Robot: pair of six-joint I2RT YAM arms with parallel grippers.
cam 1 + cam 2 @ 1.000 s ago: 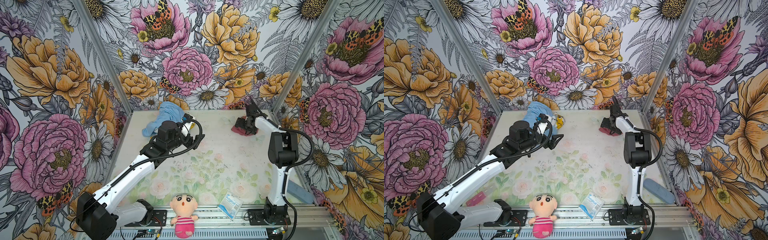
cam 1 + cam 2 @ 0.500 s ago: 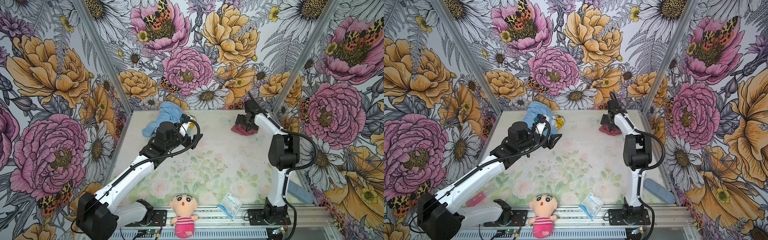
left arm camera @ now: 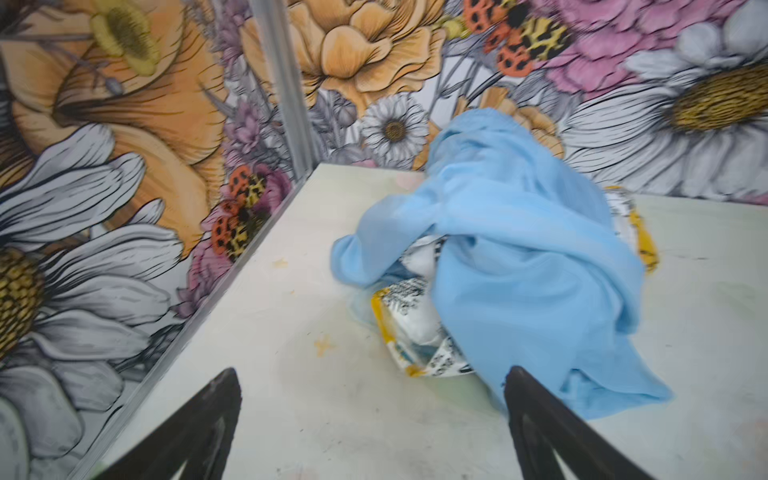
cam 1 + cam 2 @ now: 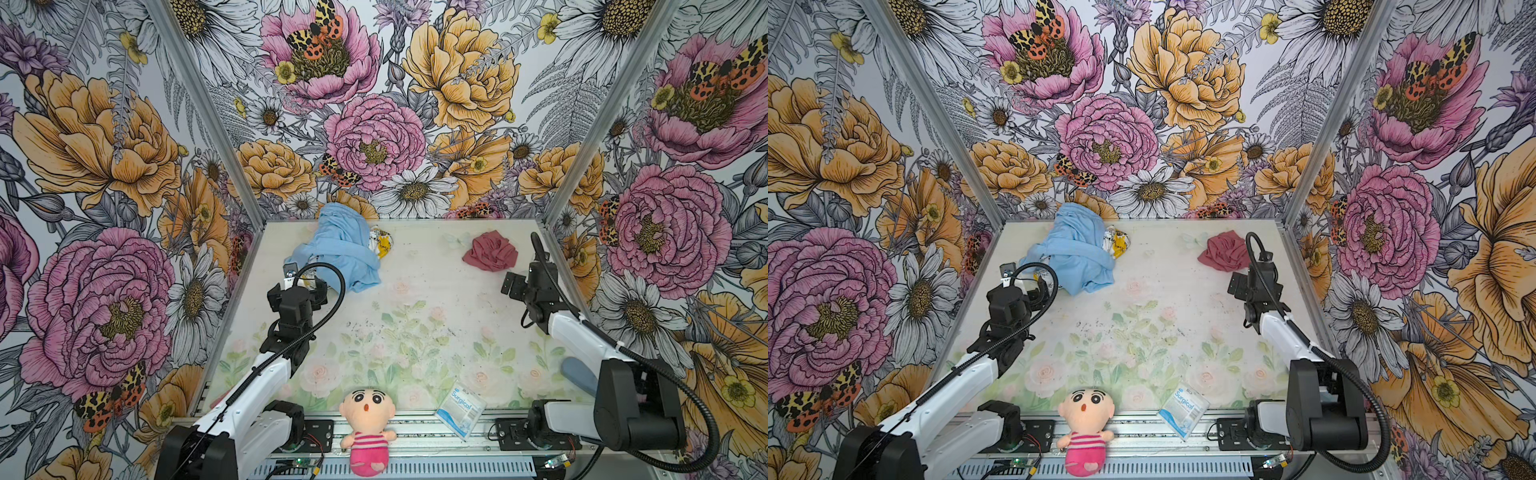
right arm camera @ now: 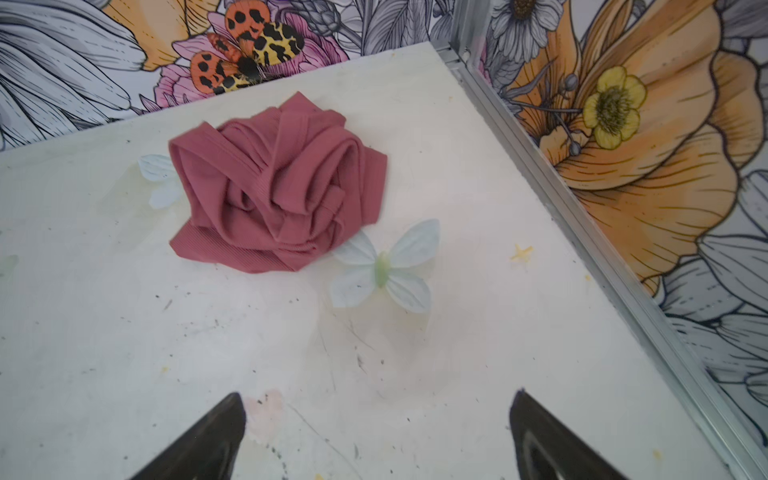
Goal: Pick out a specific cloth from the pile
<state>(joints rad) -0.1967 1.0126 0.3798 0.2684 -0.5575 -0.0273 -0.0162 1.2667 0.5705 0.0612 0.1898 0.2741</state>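
The dusty-rose cloth (image 4: 490,251) (image 4: 1224,251) lies crumpled by itself at the back right of the table, apart from the pile. In the right wrist view the cloth (image 5: 278,187) sits well ahead of my open right gripper (image 5: 376,395), whose fingers hold nothing. In both top views the right gripper (image 4: 513,284) (image 4: 1239,284) hangs just in front of the cloth. The pile is a large light blue cloth (image 4: 340,249) (image 3: 519,249) draped over a white-and-yellow printed cloth (image 4: 381,245) (image 3: 415,328) at the back left. My left gripper (image 3: 370,374) (image 4: 316,286) is open and empty at the pile's near edge.
A plush doll (image 4: 368,432) and a surgical packet (image 4: 460,409) lie at the front edge. A blue-grey object (image 4: 579,374) rests by the right wall. Flowered walls with metal posts enclose the table on three sides.
The right gripper has drawn back from the dusty-rose cloth toward the front, leaving it lying on the table. The left gripper has pulled back and leftward from beside the pile.
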